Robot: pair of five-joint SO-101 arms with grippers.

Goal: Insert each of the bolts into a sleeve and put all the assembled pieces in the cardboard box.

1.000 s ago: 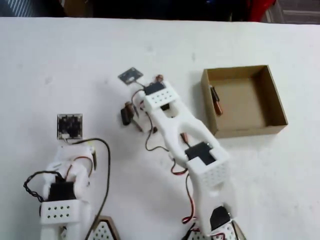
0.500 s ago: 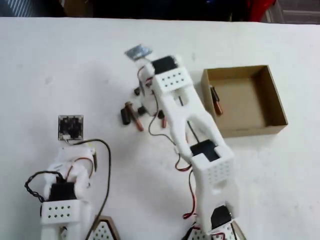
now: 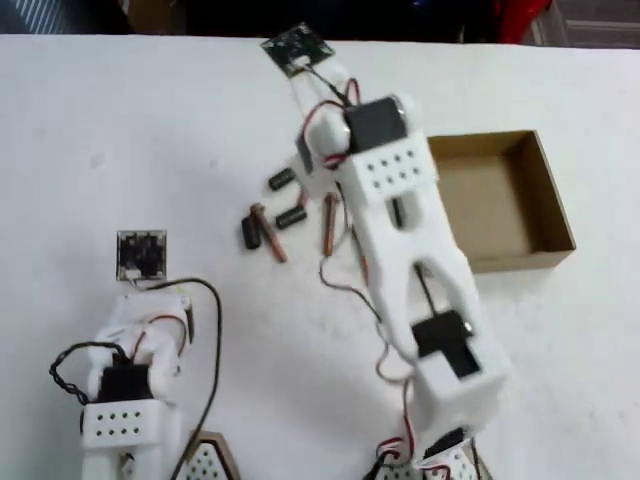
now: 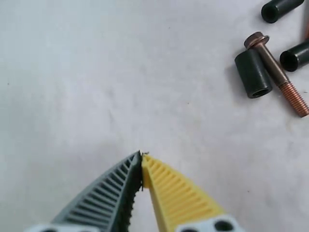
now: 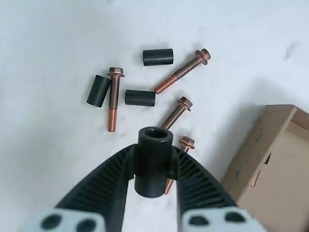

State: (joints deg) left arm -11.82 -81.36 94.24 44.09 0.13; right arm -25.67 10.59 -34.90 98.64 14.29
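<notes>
Between the 2 black fingers of your right gripper (image 5: 154, 153) stands 1 black sleeve (image 5: 153, 169), clamped upright with its open bore facing the wrist camera. Beyond it on the white table (image 5: 58, 38) lie 3 loose sleeves (image 5: 158, 57) and 4 copper-coloured bolts (image 5: 183, 70), all on their sides. 1 loose sleeve lies just beside the shank of a bolt, close enough that you cannot tell whether they touch. The other 2 loose sleeves lie apart from that pair, with a bolt's threaded end near 1 of them. 1 bolt is partly hidden behind the held sleeve, so you see its flanged head and threaded tip but not its middle.

Next to this group stands the cardboard box (image 5: 251, 159), open at the top. A small copper end shows against its inner wall, possibly a bolt, though too little is visible to be sure.

Seen from the high view, your right arm (image 3: 400, 215) stretches up the middle of the table, its wrist between the scattered parts and the box. Your left arm (image 3: 118, 422) sits at the near edge, well apart from the parts.

Your left gripper (image 4: 141, 158) is closed on nothing: its grey and yellow fingers meet at the tips over bare table, with a sleeve-and-bolt pair off to one side.
</notes>
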